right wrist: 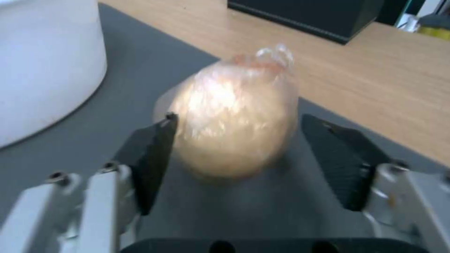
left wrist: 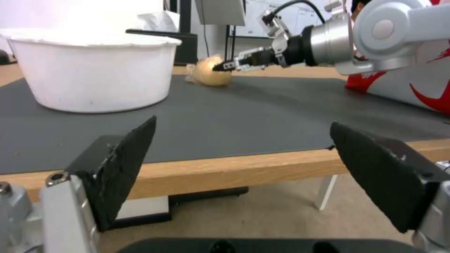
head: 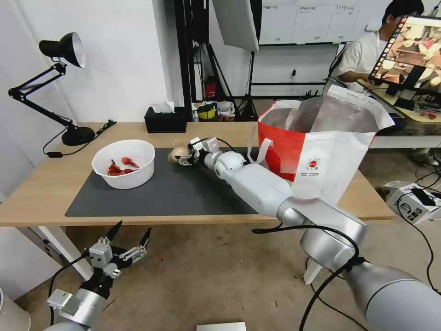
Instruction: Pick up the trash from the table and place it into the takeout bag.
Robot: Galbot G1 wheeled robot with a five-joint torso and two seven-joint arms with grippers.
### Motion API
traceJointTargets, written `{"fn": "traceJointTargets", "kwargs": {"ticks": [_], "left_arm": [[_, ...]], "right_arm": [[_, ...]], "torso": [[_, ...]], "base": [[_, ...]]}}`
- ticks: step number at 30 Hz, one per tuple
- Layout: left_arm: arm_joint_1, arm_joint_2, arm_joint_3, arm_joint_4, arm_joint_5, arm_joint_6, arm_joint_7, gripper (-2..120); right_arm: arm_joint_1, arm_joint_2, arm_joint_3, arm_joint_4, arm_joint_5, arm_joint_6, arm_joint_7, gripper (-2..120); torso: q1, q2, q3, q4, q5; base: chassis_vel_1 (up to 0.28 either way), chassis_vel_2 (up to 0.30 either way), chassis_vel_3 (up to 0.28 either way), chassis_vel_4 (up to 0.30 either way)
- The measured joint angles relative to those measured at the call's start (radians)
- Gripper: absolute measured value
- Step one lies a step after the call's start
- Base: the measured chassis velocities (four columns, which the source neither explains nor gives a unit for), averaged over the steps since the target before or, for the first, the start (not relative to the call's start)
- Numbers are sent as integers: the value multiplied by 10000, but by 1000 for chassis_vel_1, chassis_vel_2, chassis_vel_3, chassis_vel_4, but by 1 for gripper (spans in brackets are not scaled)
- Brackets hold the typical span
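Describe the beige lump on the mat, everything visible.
The beige lump is egg-shaped, wrapped in clear crinkled film bunched at one end with a reddish tint there. It rests on the dark mat between the white bowl and takeout bag. The open right claw straddles it, one finger against its side.

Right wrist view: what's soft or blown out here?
Right wrist view: the beige plastic-wrapped lump between the open right gripper fingers is blurred, with glare on the wrap. Left wrist view: the white round bowl rim is overexposed.
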Motion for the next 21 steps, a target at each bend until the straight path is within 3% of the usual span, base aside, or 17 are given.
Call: {"fn": "traceJointTargets", "kwargs": {"ticks": [6,8,9,12,14,21], "left_arm": [[120,-105,-97,-126,69,-18,2,100],[124,-110,-100,-128,71,-20,3,100],[183,-189,-123,-167,120,-52,3,100],[202,-217,-134,-171,138,-73,2,100],[206,-210,-156,-157,142,-123,2,100],[146,-162,-114,-53,111,-175,-2,100]], "right_arm": [[-154,0,36,22,-73,21,-96,46],[-160,0,37,23,-76,21,-102,44],[-237,-1,44,57,-106,29,-140,33],[-273,-1,47,75,-113,30,-156,25],[-330,-9,53,98,-111,26,-179,0],[-384,-20,120,94,-90,6,-182,0]], "torso": [[-1,0,0,0,0],[0,0,0,0,0],[0,1,0,0,-1],[0,0,0,0,-1],[0,0,-1,0,-1],[0,1,-1,0,-1]], "base": [[0,0,0,0],[0,0,0,0],[0,0,0,0],[0,0,0,0],[0,0,0,0],[0,0,0,0]]}}
